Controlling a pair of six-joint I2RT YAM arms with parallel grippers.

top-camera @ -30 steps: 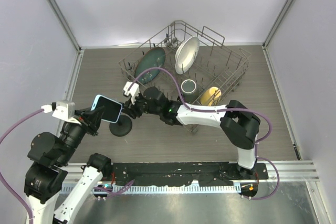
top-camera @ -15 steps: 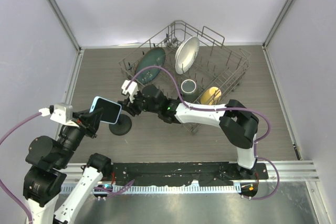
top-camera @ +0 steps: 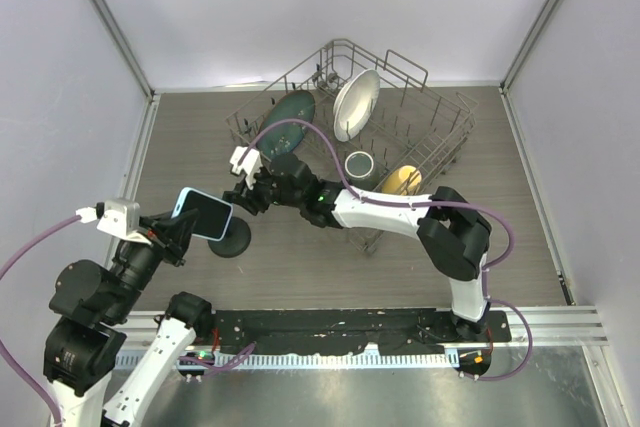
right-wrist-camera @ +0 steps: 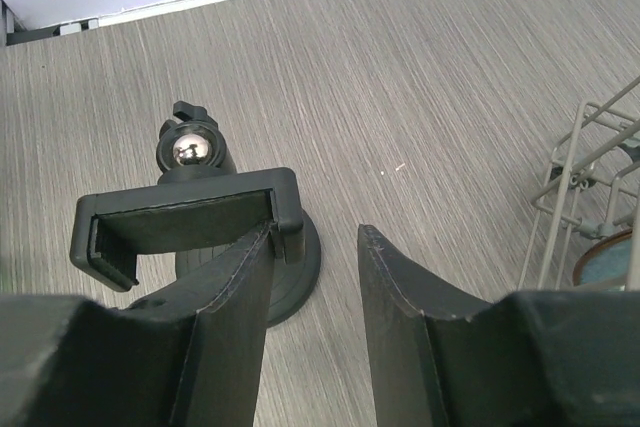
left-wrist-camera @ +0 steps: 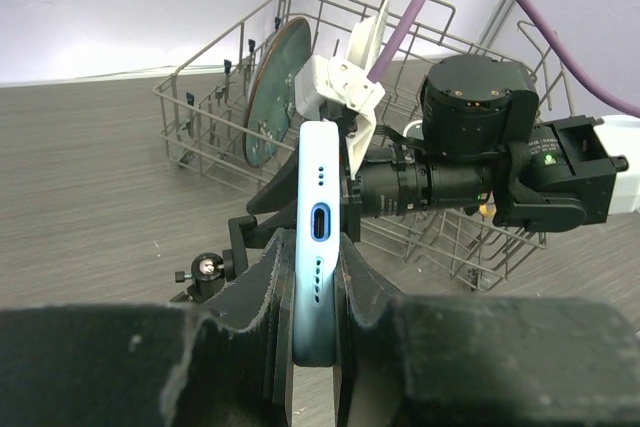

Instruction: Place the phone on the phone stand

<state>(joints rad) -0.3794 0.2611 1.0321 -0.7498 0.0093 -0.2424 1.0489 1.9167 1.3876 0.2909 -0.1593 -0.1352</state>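
The phone (top-camera: pixel 207 214), black screen in a light blue case, hangs tilted above the table with my left gripper (top-camera: pixel 188 222) shut on it. In the left wrist view the phone (left-wrist-camera: pixel 318 167) stands edge-on between my left gripper's (left-wrist-camera: pixel 316 247) fingers, charging port facing the camera. The black phone stand (top-camera: pixel 232 240) sits on its round base just right of the phone. In the right wrist view the phone stand (right-wrist-camera: pixel 185 222) shows its empty cradle, ball joint and disc base. My right gripper (right-wrist-camera: pixel 315 237) is open, its left finger against the cradle's end, which sits between the fingers.
A wire dish rack (top-camera: pixel 455 112) stands behind the stand, holding a dark green plate (top-camera: pixel 285 122), a white plate (top-camera: pixel 355 104), a cup (top-camera: pixel 359 164) and a yellow bowl (top-camera: pixel 400 183). The right arm (top-camera: pixel 390 215) stretches across in front of the rack. Walls close in both sides.
My left gripper has drawn the phone slightly nearer and lower. The right gripper has shifted a little farther back beside the stand.
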